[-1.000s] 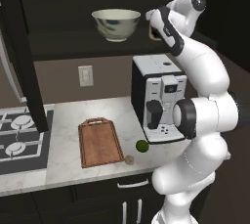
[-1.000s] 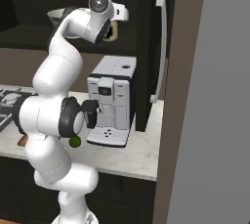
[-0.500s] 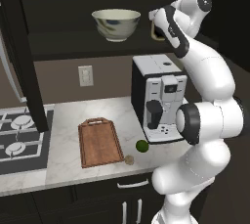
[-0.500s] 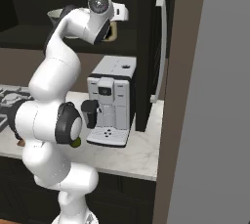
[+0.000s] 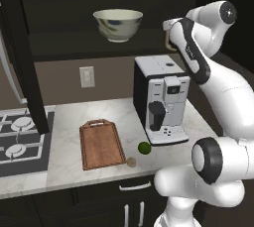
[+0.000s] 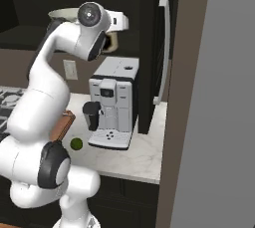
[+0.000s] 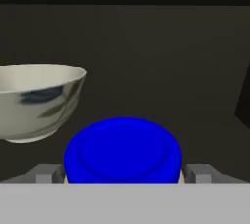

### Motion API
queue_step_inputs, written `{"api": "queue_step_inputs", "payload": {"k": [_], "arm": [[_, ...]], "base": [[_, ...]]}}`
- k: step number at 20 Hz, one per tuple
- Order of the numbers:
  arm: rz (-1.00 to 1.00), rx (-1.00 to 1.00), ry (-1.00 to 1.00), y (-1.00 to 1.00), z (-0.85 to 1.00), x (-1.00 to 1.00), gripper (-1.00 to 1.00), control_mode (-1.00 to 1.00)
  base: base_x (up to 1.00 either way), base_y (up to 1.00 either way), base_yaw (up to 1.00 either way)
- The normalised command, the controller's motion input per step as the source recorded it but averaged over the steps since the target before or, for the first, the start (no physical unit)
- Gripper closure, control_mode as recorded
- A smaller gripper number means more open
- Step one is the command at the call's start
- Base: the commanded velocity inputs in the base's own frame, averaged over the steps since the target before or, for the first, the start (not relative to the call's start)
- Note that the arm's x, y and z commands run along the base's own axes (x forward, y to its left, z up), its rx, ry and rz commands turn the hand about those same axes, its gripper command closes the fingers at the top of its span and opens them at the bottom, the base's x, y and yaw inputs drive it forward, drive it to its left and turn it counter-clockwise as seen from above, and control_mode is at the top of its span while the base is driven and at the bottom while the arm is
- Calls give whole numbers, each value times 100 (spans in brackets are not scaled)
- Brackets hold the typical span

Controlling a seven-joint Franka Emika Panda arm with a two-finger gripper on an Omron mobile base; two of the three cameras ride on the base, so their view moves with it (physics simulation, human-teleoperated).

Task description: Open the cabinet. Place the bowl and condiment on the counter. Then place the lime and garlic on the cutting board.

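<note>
Bowl [image 7: 34, 101]: cream-white with bluish-green marks, standing on the shelf of the open cabinet [image 5: 74, 32], up and to the left of the claw [image 7: 123, 175]; nothing visible inside it.

Condiment [image 7: 123, 150]: blue-lidded jar directly ahead of the claw, its lid lying between the two fingertips [image 7: 43, 174], which stand wide on either side and hold the jar.

Step in hand, by judgement: taking the condiment from the cabinet. The next move calls for keeping hold of the jar, lifting clear of the shelf without knocking the bowl, then lowering to the counter [image 5: 69, 122].

Cutting board [image 5: 101, 144]: well below the claw, bare. Garlic [image 5: 131, 161] and lime [image 5: 144, 147] rest on the counter just beside it.
</note>
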Motion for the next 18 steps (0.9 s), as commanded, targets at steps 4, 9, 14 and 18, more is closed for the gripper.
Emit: {"api": "queue_step_inputs", "payload": {"k": [4,9,14,18], "arm": [[-16,-6,0,-29,0,-100,100,-100],[-19,-3,3,-42,-1,-100,100,-100],[-16,0,13,-44,-39,-100,100,-100],[-8,-3,13,-11,-86,-63,100,-100]], "base": [[0,0,0],[0,0,0],[0,0,0],[0,0,0]]}}
